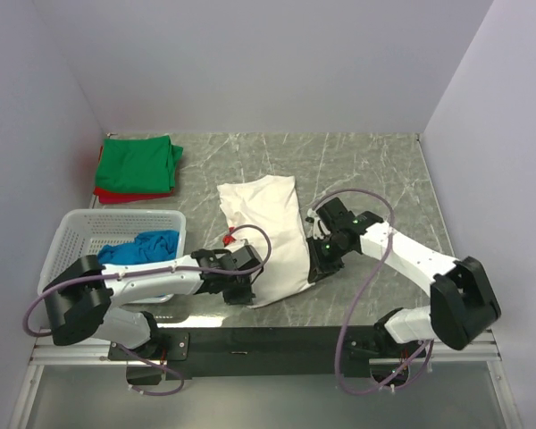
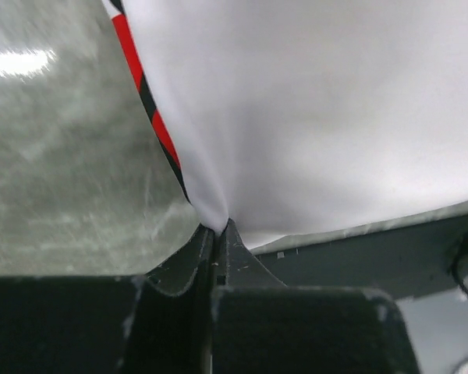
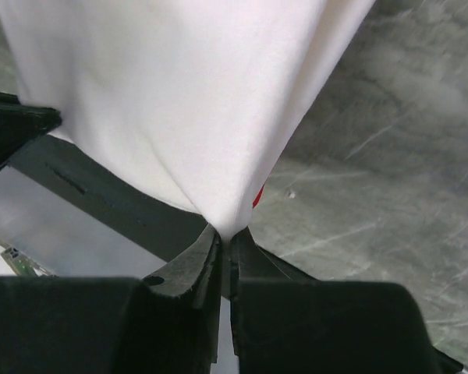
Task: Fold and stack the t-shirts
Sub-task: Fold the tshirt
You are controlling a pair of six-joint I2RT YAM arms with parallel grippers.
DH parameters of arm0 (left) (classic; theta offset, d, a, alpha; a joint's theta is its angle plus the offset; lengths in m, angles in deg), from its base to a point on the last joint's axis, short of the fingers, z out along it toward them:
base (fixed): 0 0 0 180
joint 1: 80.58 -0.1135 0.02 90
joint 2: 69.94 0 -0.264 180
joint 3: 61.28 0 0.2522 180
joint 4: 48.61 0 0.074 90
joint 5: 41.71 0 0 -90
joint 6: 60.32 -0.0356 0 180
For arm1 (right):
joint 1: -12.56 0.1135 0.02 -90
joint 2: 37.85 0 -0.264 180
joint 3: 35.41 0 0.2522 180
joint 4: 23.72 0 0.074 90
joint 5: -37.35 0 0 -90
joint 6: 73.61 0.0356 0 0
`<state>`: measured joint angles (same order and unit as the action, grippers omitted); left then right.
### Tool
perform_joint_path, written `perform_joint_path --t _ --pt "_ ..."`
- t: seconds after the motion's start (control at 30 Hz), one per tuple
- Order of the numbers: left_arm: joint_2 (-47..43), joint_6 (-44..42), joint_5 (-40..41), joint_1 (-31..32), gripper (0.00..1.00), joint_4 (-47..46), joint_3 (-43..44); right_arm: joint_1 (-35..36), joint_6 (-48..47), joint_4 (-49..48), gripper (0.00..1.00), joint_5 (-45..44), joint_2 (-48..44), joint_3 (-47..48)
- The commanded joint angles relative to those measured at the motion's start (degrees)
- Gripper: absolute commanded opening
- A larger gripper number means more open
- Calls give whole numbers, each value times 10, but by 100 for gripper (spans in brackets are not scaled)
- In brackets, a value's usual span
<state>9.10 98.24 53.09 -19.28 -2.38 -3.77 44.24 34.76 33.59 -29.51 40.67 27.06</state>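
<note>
A white t-shirt (image 1: 266, 228) with red print lies as a long folded strip on the marble table, running from the middle toward the near edge. My left gripper (image 1: 247, 284) is shut on its near left corner; in the left wrist view the white t-shirt (image 2: 312, 109) pinches into the closed gripper (image 2: 218, 227), a red and black stripe at its edge. My right gripper (image 1: 314, 268) is shut on the near right corner, white t-shirt (image 3: 179, 109) gathered into the gripper (image 3: 228, 234). A green t-shirt (image 1: 140, 163) lies folded on a red one (image 1: 116, 195) at the back left. A blue t-shirt (image 1: 141, 246) sits in the basket.
The white lattice basket (image 1: 89, 225) stands at the left beside the left arm. Grey walls close the table on the left, back and right. The black mounting rail (image 1: 268, 340) runs along the near edge.
</note>
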Motion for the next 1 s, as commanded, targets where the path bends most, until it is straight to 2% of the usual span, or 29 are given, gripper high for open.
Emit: perform_joint_path --t 0.0,0.43,0.73,0.87,0.97 --pt "-36 13 -36 22 1 22 -3 12 2 50 0 -5 -55 -1" --pt "-116 91 -74 117 1 60 7 45 24 182 0 7 -157 19" --pt "-159 156 -117 184 1 76 25 77 73 261 0 18 -238 28" --pt "-187 224 -108 221 1 74 32 86 97 305 0 23 -263 46" --pt "-206 273 -67 241 1 94 49 88 113 312 0 37 -278 60"
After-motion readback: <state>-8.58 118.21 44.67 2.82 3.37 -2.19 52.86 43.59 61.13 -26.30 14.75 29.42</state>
